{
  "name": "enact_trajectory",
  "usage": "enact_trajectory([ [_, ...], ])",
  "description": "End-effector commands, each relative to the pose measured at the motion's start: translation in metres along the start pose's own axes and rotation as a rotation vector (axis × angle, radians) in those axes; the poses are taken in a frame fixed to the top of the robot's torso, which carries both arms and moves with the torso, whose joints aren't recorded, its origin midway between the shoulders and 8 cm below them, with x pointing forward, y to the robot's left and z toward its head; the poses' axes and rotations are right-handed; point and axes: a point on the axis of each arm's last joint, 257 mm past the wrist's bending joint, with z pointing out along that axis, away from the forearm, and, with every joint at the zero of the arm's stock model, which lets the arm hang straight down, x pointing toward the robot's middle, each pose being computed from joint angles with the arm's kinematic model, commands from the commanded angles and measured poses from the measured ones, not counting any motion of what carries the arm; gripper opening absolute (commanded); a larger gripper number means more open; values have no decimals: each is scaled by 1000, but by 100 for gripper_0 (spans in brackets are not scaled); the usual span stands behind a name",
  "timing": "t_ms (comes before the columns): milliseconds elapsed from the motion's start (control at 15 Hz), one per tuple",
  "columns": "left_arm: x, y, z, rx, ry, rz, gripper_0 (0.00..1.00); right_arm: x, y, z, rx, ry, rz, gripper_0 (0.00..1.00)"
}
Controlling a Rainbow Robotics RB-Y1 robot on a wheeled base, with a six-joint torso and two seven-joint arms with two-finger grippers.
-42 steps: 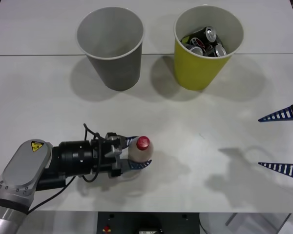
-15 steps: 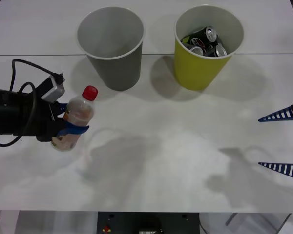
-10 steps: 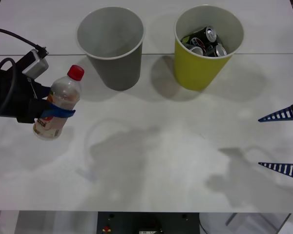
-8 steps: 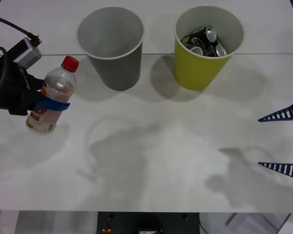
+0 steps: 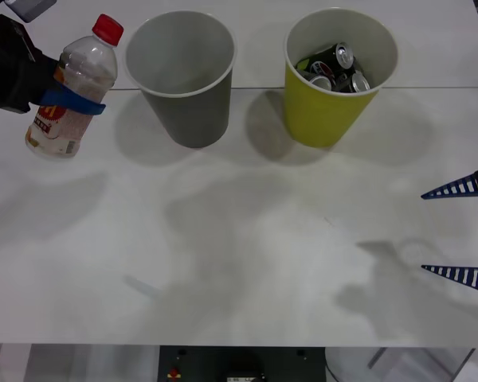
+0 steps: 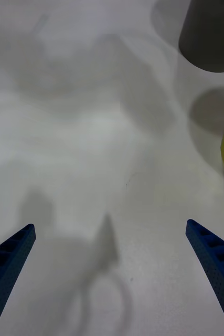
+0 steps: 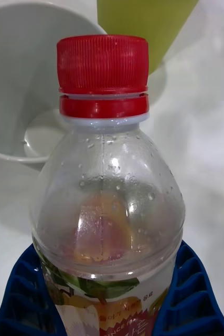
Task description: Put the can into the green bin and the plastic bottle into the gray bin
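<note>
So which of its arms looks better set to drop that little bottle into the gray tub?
The left. Its left gripper is shut on the plastic bottle, raised beside the gray bin. The right gripper sits open near the table's far right edge, holding nothing.

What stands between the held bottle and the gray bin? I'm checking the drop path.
Nothing: in the front view, only bare table separates the plastic bottle from the gray bin.

Bright overhead light; soft shadows on table (image 5: 247,239); right wrist view slightly blurred.
</note>
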Motion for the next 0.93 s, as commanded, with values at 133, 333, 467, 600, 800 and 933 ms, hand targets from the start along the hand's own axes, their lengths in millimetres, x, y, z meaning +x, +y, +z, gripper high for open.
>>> enact_trajectory([
  [133, -50, 20, 7, 9, 1, 8, 0, 0, 0, 0, 0, 0, 0, 100],
  [333, -88, 36, 18, 0, 9, 1, 0, 0, 0, 0, 0, 0, 0, 100],
  [467, -108, 45, 30, -9, 3, -9, 0, 0, 0, 0, 0, 0, 0, 100],
  [600, -129, 52, 43, -26, -5, -8, 0, 0, 0, 0, 0, 0, 0, 100],
  [800, -156, 59, 69, -62, -23, -4, 0, 0, 0, 0, 0, 0, 0, 100],
  [933, -169, 60, 85, -71, -33, -11, 0, 0, 0, 0, 0, 0, 0, 100],
])
